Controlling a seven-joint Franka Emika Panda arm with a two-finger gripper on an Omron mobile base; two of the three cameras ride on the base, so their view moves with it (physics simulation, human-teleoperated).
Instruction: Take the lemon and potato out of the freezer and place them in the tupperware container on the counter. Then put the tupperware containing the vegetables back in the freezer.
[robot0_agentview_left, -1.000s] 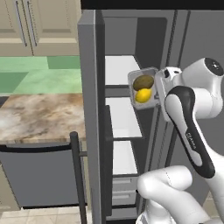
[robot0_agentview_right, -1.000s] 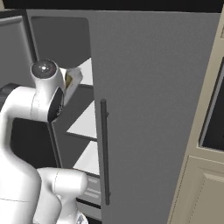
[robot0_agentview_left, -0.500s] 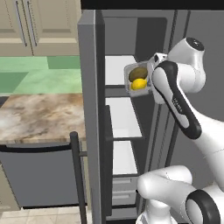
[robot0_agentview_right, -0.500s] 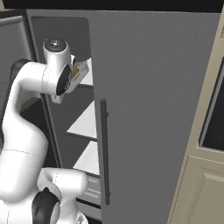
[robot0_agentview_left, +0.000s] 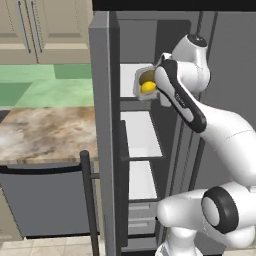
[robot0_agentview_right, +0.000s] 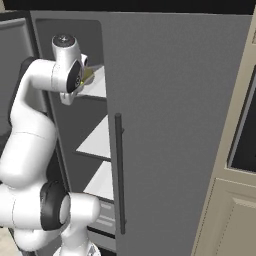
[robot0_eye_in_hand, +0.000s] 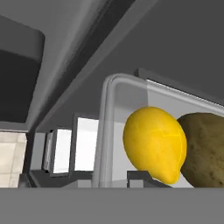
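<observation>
Tupperware container (robot0_eye_in_hand: 109, 131), translucent grey, w/ lemon (robot0_eye_in_hand: 154, 143) touching potato (robot0_eye_in_hand: 205, 151) inside; gripper state unclear.

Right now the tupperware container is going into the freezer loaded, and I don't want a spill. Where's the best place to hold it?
Probably by one low flared wall of the tupperware container, coming from the open-door side, away from the shelves. The rim is thin enough to pinch, and the lemon and potato fill the middle. Tilted like this, they could roll.

left base: behind my left, looking forward-down at freezer (robot0_agentview_left: 150, 150) and counter (robot0_agentview_left: 45, 130) | right base: behind my right, same freezer shelves | hand: close on tupperware container (robot0_eye_in_hand: 109, 113), lemon (robot0_eye_in_hand: 154, 142), potato (robot0_eye_in_hand: 205, 148)
</observation>
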